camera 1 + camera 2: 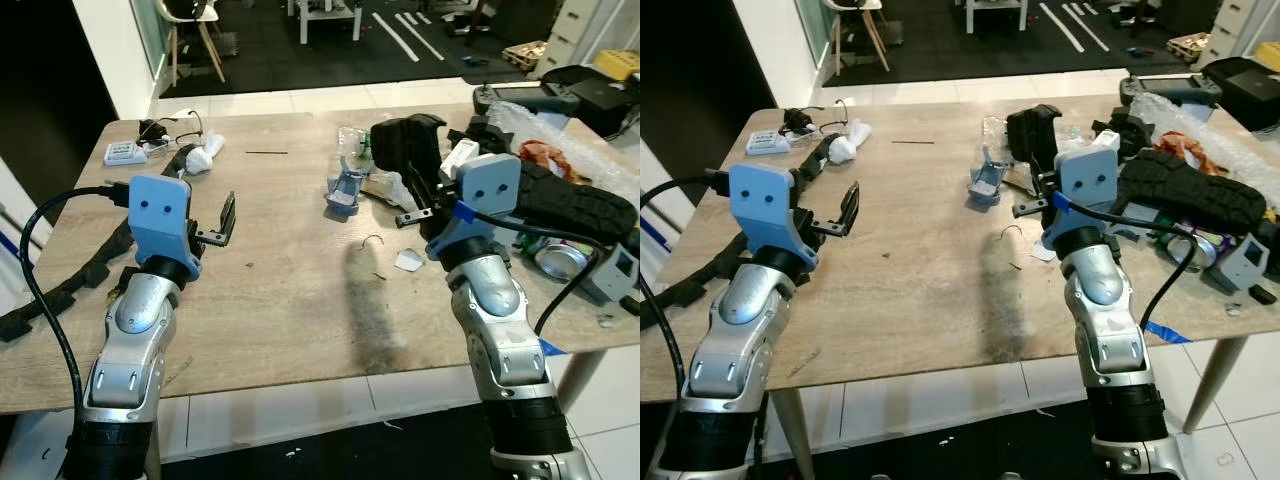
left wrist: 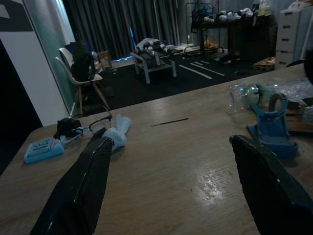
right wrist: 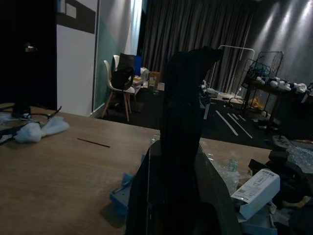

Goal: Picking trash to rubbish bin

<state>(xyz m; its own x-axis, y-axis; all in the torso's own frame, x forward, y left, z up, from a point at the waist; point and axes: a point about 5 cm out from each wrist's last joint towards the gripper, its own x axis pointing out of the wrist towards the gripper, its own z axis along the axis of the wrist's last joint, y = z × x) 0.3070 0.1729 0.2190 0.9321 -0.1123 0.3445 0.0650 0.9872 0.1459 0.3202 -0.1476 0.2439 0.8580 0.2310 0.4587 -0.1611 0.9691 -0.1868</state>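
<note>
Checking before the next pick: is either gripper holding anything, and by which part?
One thing is held. The left gripper hovers open above the table with bare wood between its fingers. The right gripper is shut with a black object between its fingers.

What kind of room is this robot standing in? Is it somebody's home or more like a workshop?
Probably a workshop or studio rather than a lived-in home. The wooden table is strewn with parts: a blue plastic bracket, a black tyre and bubble wrap. Behind it are dark floor mats marked with white strips, and a white chair.
</note>
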